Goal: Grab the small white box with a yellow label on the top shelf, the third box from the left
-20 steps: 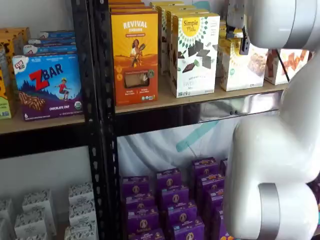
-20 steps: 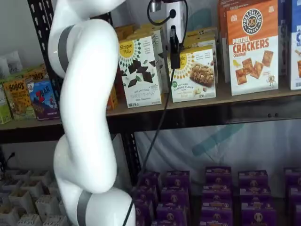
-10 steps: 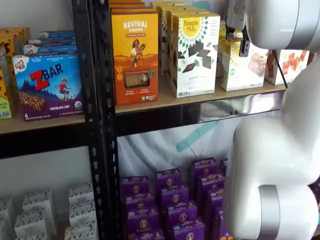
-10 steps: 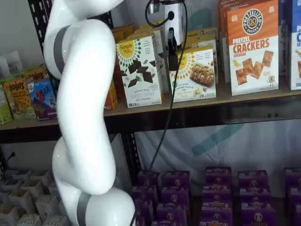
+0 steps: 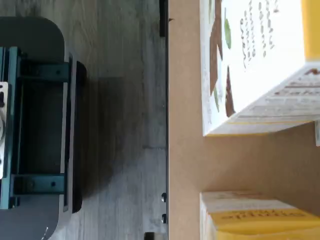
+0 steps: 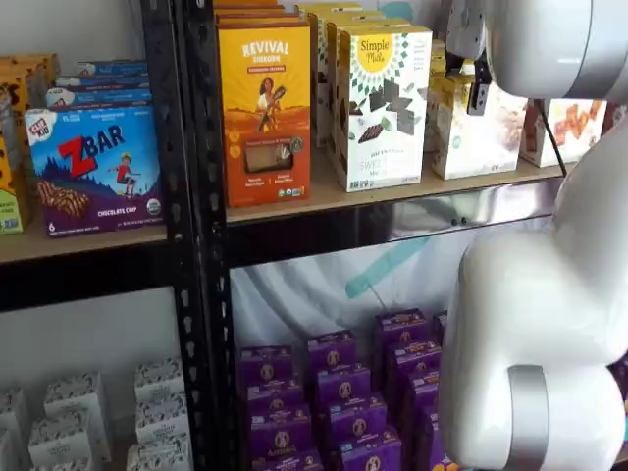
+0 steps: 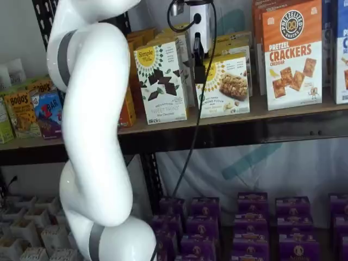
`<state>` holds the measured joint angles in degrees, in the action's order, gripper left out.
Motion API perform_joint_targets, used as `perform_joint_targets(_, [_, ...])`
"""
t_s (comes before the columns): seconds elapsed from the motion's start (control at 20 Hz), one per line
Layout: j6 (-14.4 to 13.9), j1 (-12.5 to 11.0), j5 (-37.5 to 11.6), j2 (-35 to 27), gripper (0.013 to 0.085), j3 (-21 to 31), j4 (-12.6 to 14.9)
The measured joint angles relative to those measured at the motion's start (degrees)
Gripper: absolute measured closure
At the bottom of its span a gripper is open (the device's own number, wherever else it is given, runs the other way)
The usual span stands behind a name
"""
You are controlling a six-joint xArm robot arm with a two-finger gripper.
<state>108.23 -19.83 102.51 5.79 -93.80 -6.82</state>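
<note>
The small white box (image 6: 478,137) (image 7: 227,87), with a yellow round logo and a snack picture, stands on the top shelf (image 6: 294,204) (image 7: 272,110) to the right of a taller white box. My gripper (image 6: 477,90) (image 7: 198,57) hangs from above at the box's upper front. Its white body shows, and below it one black finger (image 6: 478,94) (image 7: 198,61) against the box's top edge. No gap between the fingers shows, and I cannot tell whether they are closed on the box.
The taller white box with chocolate squares (image 6: 381,106) (image 7: 161,81) (image 5: 250,65) and the orange Revival box (image 6: 263,110) stand to the left. A pretzel cracker box (image 7: 291,54) stands to the right. Purple boxes (image 6: 334,392) fill the lower tier. The white arm (image 7: 95,136) fronts the shelves.
The arm has leaned slightly left in front of the shelves, and the gripper has shifted a little at the small white box's top edge. The boxes have not moved.
</note>
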Motion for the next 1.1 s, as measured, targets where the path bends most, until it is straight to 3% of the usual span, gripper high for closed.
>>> perform_joint_targets(0.05, [0.06,-0.08,-0.3,0.22,0.033,0.28,-0.16])
perform_joint_targets(0.25, [0.17,-0.21,-1.15,0.73,0.045,0.95,-0.34])
perform_joint_targets(0.4, [0.24,-0.24,-1.49,0.9,0.045,1.19,-0.26])
perform_joint_targets(0.6, [0.28,-0.37,-1.52,0.92,0.057,1.15,-0.64])
perform_joint_targets(0.75, [0.26,-0.41,-1.4,0.9,0.057,1.02,-0.93])
perform_joint_targets(0.85, [0.26,-0.48,-0.97,0.7,0.065,0.66,-1.15])
perform_joint_targets(1.1, [0.15,-0.43,-0.36,0.77,0.065,0.35,-1.2])
